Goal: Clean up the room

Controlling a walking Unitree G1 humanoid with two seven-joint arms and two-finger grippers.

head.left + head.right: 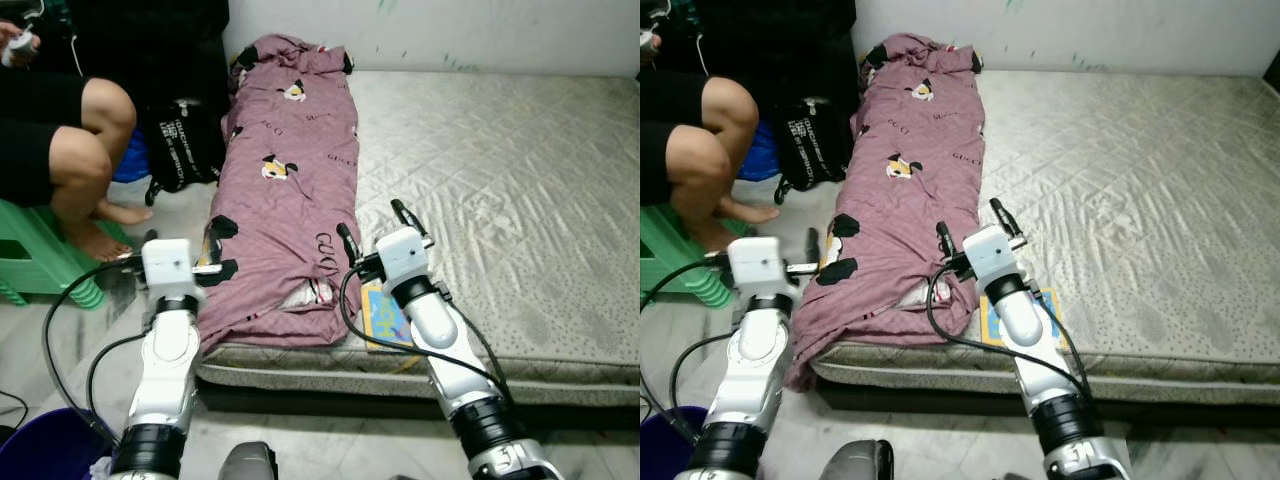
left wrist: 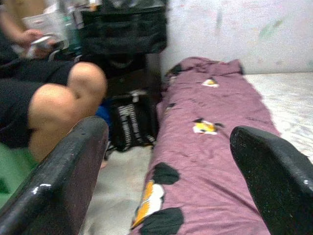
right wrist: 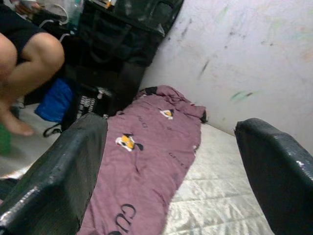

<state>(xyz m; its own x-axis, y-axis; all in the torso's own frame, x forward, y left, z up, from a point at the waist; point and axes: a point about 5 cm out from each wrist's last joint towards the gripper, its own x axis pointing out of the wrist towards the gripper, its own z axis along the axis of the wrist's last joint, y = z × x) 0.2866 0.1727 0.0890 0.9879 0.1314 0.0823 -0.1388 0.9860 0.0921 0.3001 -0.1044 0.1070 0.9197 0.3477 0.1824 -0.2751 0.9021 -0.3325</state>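
Judged to be the approach step, nothing yet grasped. Long mauve cartoon-print blanket (image 1: 285, 190) lay rumpled along the left edge of the grey quilted mattress (image 1: 500, 180), near end drooping over the rim. Right gripper (image 1: 373, 227) hovered above that near end, fingers spread wide, empty. Left gripper (image 1: 176, 268) hung just beside the blanket's drooping edge, over the floor; wide apart too, as seen in the left wrist view. Next move probably called for lowering onto a fold and pinching. Small yellow-and-blue picture book (image 1: 385, 318) peeked from under the right arm in the head views; seated person's knee (image 2: 73, 90) and black backpack (image 2: 129, 122) clearer from the left wrist.
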